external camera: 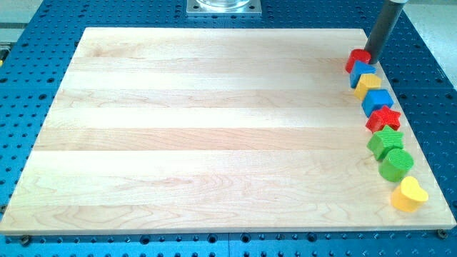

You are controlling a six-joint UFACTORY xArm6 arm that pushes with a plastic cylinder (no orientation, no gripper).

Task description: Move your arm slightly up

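Observation:
My tip (372,58) is at the view's top right, touching the top right side of a red block (356,59). Below the red block runs a column of blocks down the board's right edge: a blue block (362,72), a yellow block (368,85), a blue cube (377,101), a red star (383,118), a green star-like block (385,143), a green cylinder (396,164) and a yellow heart (409,194). The blocks touch or nearly touch each other.
The wooden board (214,128) lies on a blue perforated table (28,86). A metal mount (224,6) sits at the view's top centre. The board's right edge runs just beside the column of blocks.

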